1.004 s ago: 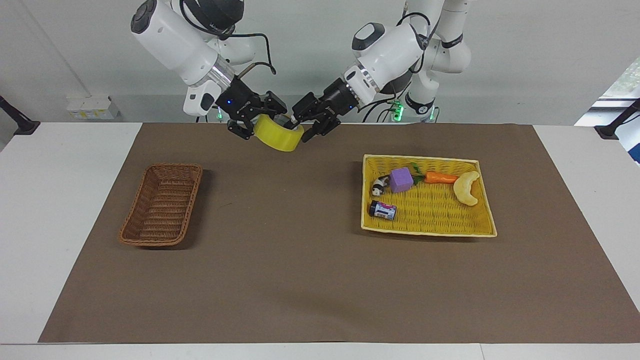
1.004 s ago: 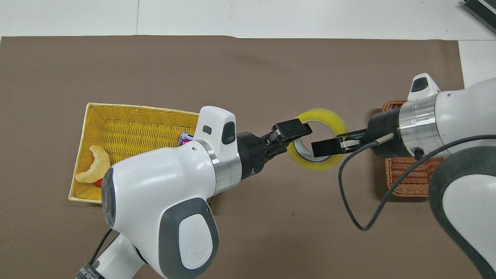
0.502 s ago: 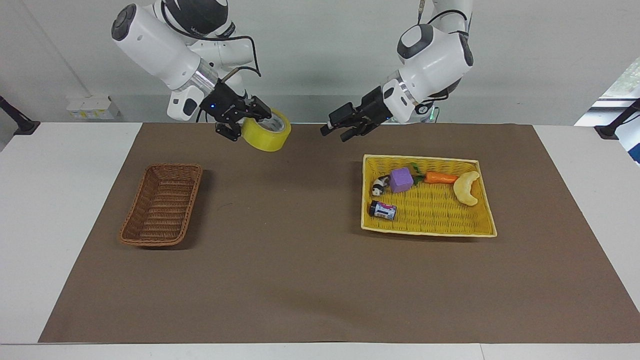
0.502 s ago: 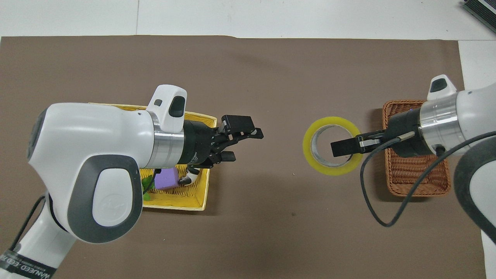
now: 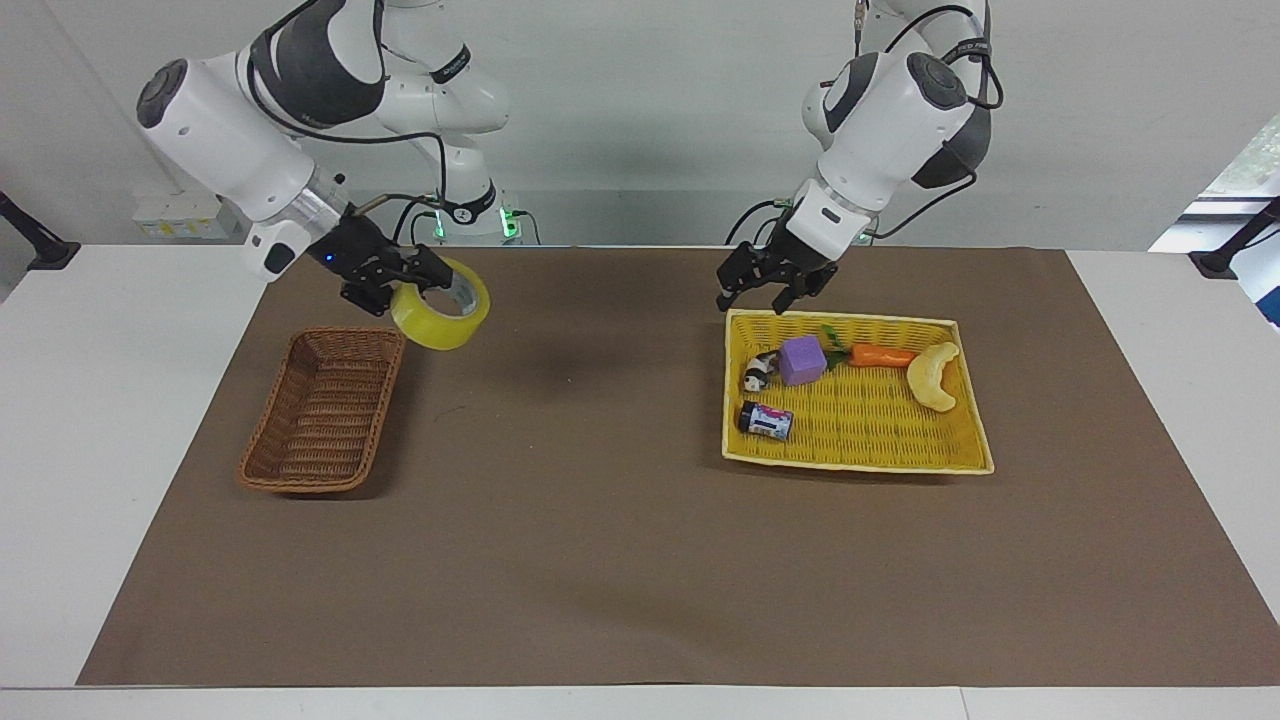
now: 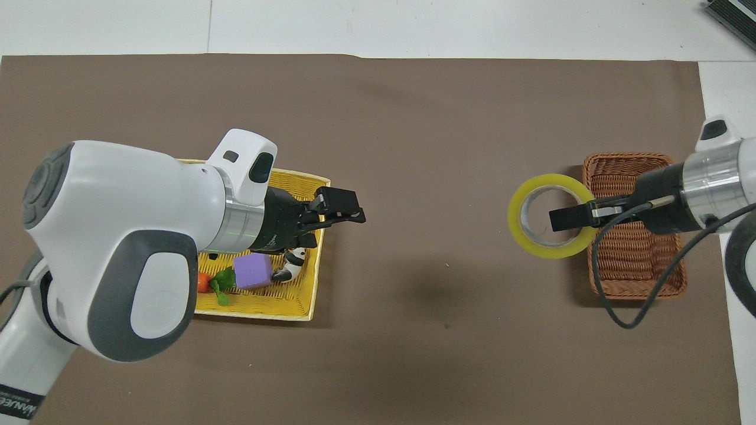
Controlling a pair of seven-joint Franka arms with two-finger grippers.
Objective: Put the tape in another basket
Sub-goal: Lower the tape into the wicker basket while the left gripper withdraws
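The wide ring-shaped roll of translucent yellow packing tape (image 5: 441, 317) is up in the air, pinched by the right gripper (image 5: 397, 287) through its wall: one finger sits inside the pale core, the other outside the yellow band. It hangs over the brown mat just beside the long side of the narrow brown wicker basket (image 5: 322, 411) that faces the middle of the mat, not yet over the basket's opening; in the overhead view the roll (image 6: 551, 216) overlaps the basket rim (image 6: 627, 158) only slightly.

Handling-wise, a roll like this is probably stiff and fairly light, with a slick outer face, so gripping across the wall (core side plus outer side) looks like the sensible hold, since squeezing the full width would likely need a much wider opening. It shouldn't be fragile, so a short drop into the wicker is probably fine.

The left gripper (image 5: 770, 287) moves over the edge of the wide bright yellow woven tray basket (image 5: 962, 398) that faces the brown basket, fingers apart and holding nothing, drawing back from the roll. That tray holds a purple cube (image 5: 802, 360), a toy carrot (image 5: 880, 355), a pale croissant-shaped piece (image 5: 934, 375), a small dark can (image 5: 765, 421) and a little panda figure (image 5: 757, 374).
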